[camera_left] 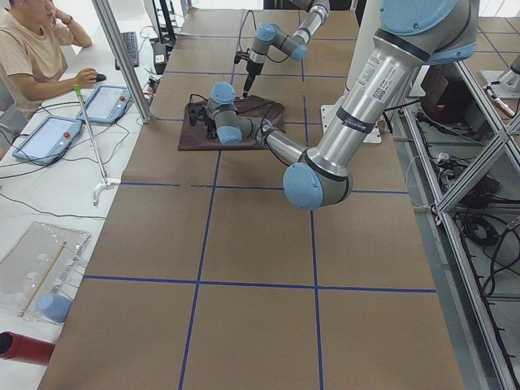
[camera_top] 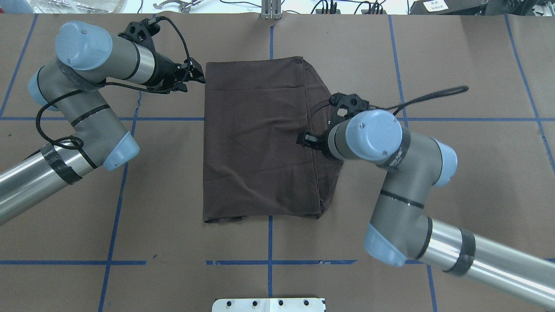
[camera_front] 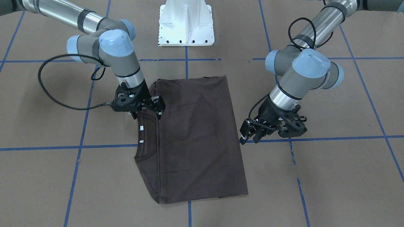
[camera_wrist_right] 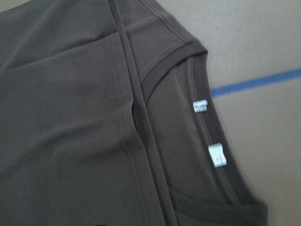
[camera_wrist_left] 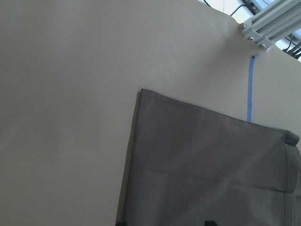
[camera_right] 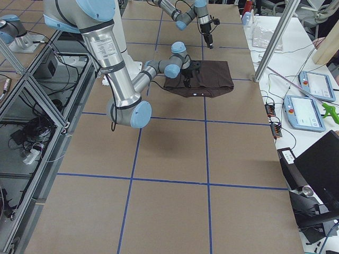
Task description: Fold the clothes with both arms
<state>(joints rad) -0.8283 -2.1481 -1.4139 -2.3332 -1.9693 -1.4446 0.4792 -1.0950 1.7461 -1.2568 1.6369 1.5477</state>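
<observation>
The dark brown T-shirt (camera_front: 199, 135) (camera_top: 256, 143) lies folded flat in a rectangle on the brown table. Its ribbed collar (camera_wrist_right: 197, 80) and two white neck labels (camera_front: 141, 128) (camera_wrist_right: 217, 155) show along one side. My right gripper (camera_front: 159, 108) (camera_top: 303, 138) hovers over the shirt by the collar, fingers apart and holding nothing. My left gripper (camera_front: 251, 135) (camera_top: 196, 78) stands open just off the opposite edge, near the far corner of the shirt (camera_wrist_left: 211, 174), beside the cloth and not touching it.
The white pedestal base (camera_front: 186, 23) stands at the robot's side of the table. Blue tape lines (camera_top: 269, 216) cross the tabletop. A seated person (camera_left: 32, 49) and tablets (camera_left: 104, 104) are beyond the far edge, behind an aluminium post (camera_left: 122, 57).
</observation>
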